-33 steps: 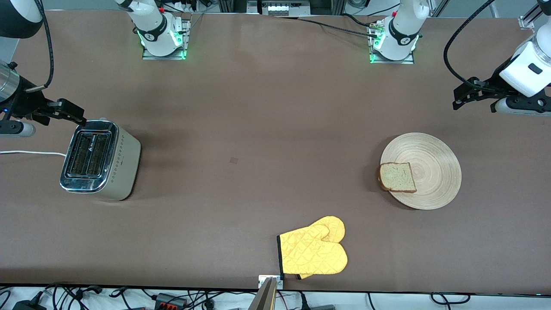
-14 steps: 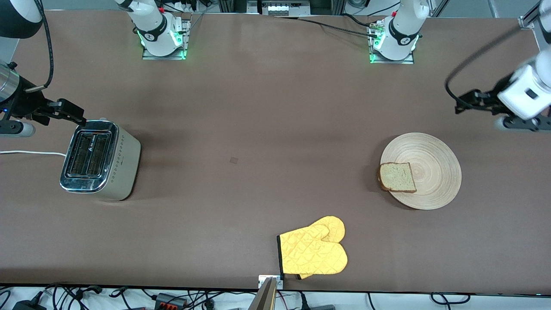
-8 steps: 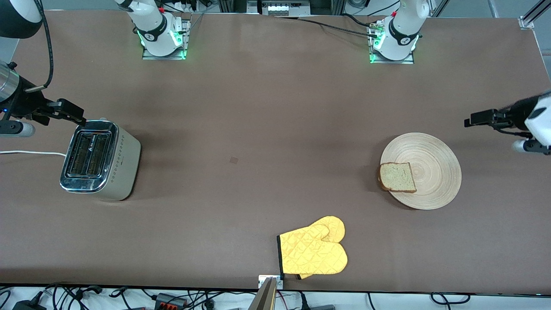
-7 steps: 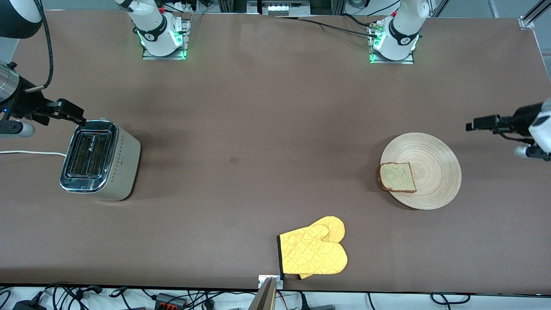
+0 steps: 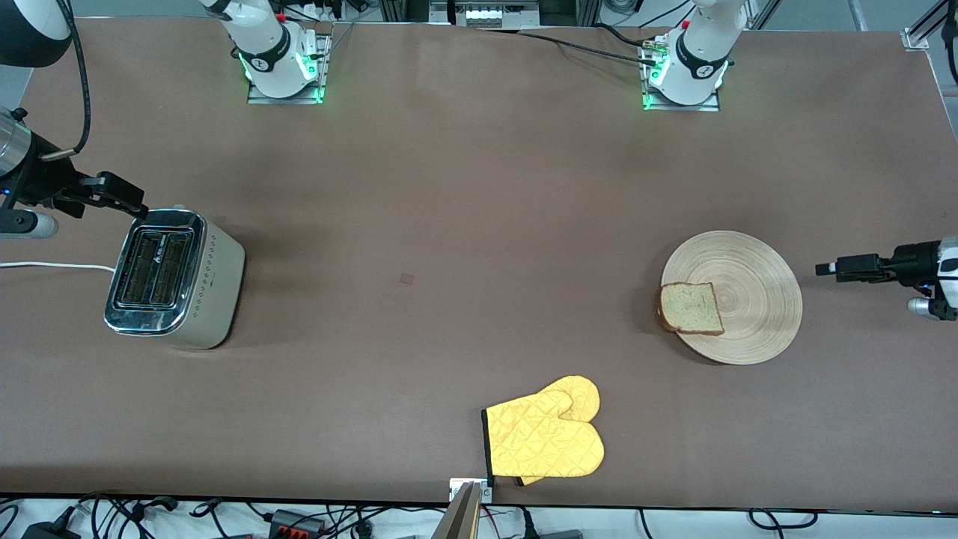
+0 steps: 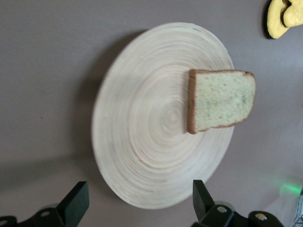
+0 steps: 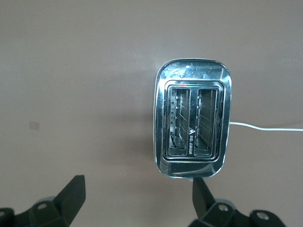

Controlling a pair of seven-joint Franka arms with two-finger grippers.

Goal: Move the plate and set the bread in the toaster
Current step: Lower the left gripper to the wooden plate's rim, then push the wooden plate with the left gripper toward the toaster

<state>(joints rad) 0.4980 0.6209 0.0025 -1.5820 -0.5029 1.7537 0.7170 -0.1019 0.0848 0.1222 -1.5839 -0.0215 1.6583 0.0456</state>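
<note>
We see our left gripper (image 6: 137, 208) spread wide, empty, just beside the round tan wooden plate (image 5: 756, 269), which carries the square brown-crusted bread slice (image 5: 691, 308); our right gripper (image 7: 137, 203) waits wide over the chrome-topped beige toaster (image 5: 172, 278).

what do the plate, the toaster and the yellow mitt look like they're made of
Plate: looks like turned wood or bamboo, matte tan with concentric ring grain.
Toaster: shiny chrome-like top that mirrors the light; beige matte sides with a dotted pattern, metal or plastic, hard to tell.
Yellow mitt: quilted fabric, diamond stitching and dark edging at the cuff.
</note>
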